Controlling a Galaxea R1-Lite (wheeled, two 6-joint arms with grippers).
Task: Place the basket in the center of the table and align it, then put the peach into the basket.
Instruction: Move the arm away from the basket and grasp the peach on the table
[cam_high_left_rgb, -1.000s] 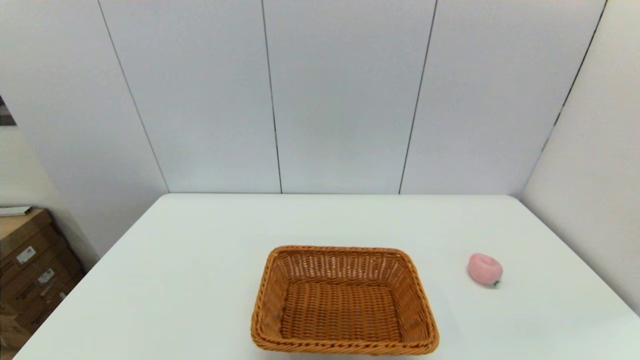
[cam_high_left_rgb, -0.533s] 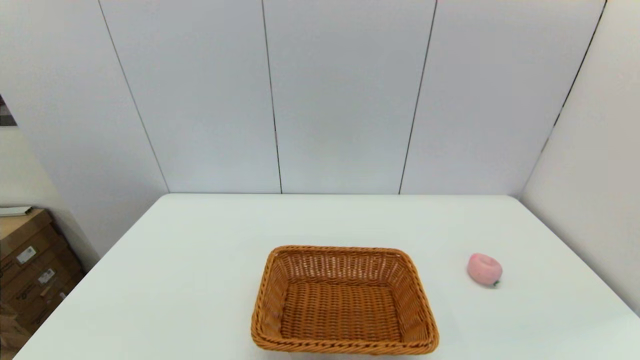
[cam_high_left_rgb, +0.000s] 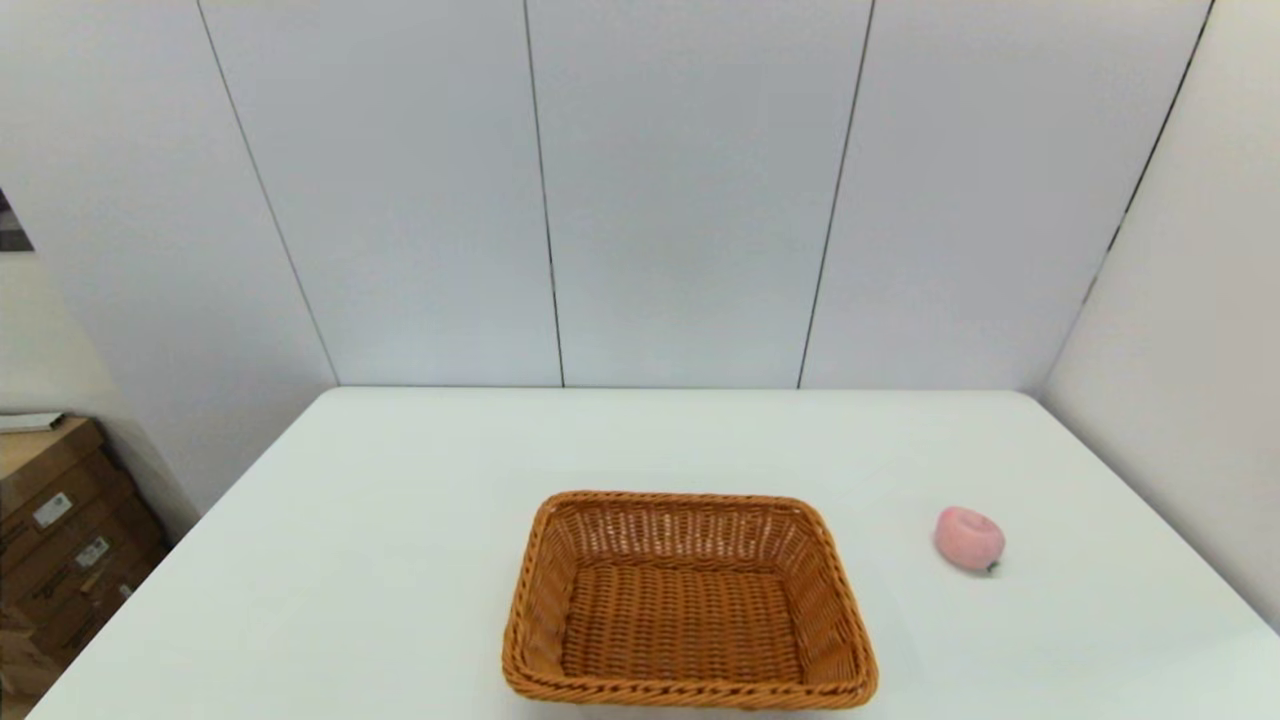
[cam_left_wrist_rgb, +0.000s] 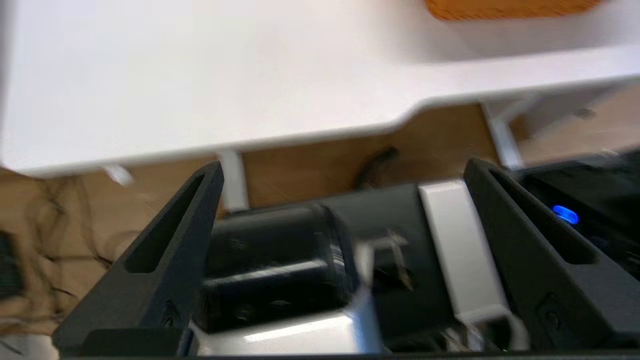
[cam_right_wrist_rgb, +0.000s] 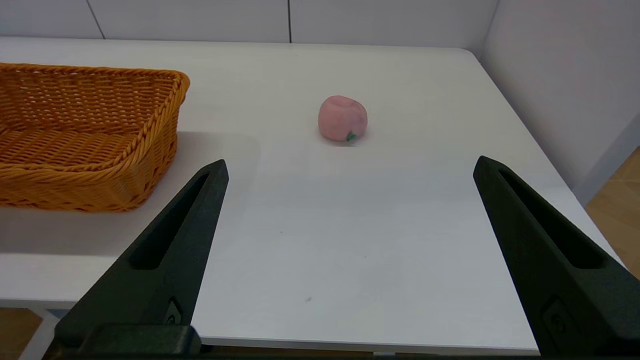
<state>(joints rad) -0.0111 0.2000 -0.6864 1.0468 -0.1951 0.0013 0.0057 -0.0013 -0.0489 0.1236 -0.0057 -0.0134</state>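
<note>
Neither arm shows in the head view. The right gripper (cam_right_wrist_rgb: 350, 167) hangs by the table's (cam_high_left_rgb: 420, 480) near edge, fingers spread wide, holding nothing — the peach (cam_right_wrist_rgb: 343, 118) lies ahead of it, between the finger lines but well apart, green nub turned toward the gripper. The basket (cam_right_wrist_rgb: 85, 135) sits off to that gripper's left, cut off at the frame edge. The left gripper (cam_left_wrist_rgb: 345, 167) is moving, higher than the table top, also spread and empty; the hardware beneath it is blurred. Labels on the cardboard boxes (cam_high_left_rgb: 60, 540) beside the table cannot be read.
</note>
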